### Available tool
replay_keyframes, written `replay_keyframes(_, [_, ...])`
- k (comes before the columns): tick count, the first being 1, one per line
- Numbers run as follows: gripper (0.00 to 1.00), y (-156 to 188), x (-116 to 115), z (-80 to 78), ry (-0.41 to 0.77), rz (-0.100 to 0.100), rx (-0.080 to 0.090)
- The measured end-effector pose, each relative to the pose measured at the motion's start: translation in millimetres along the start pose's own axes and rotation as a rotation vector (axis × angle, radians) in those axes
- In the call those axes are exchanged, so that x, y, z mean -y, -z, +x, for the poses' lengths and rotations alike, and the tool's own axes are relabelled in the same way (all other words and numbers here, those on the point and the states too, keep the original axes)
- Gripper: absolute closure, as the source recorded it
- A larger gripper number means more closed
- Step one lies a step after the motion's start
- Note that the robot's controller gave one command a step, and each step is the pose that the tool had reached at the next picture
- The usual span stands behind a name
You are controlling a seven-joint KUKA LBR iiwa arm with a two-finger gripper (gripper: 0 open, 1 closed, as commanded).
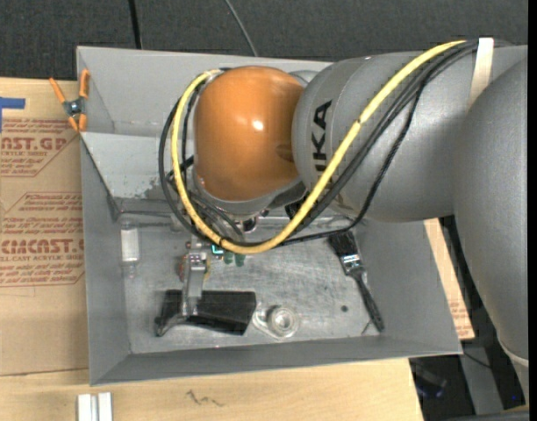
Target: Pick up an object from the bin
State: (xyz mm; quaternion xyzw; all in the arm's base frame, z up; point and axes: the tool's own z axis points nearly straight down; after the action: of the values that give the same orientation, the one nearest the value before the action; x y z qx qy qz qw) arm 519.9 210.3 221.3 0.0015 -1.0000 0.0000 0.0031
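My gripper [195, 286] hangs below the arm's wrist in the lower left part of the bin. Its metal tip comes down right onto a flat black angular thing [221, 310] lying near the front wall. I cannot see whether it grips that thing. A small clear round lid-like thing [278, 321] lies just right of the black one.
A small white cylinder [129, 245] rests by the left wall. A black long-handled tool [357, 278] lies slanted at the right of the floor. The arm and its orange cover hide the back half of the bin.
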Motion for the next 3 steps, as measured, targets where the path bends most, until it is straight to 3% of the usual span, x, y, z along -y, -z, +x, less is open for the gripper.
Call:
replay_keyframes(1, [0.00,3.7,1.1,-2.0,-0.003,-0.001,0.007])
replay_keyframes(2, [0.00,-44.9,25.3,10.5,0.097,-0.001,0.010])
replay_keyframes(3, [0.00,-99.9,50.6,25.0,0.164,0.001,0.001])
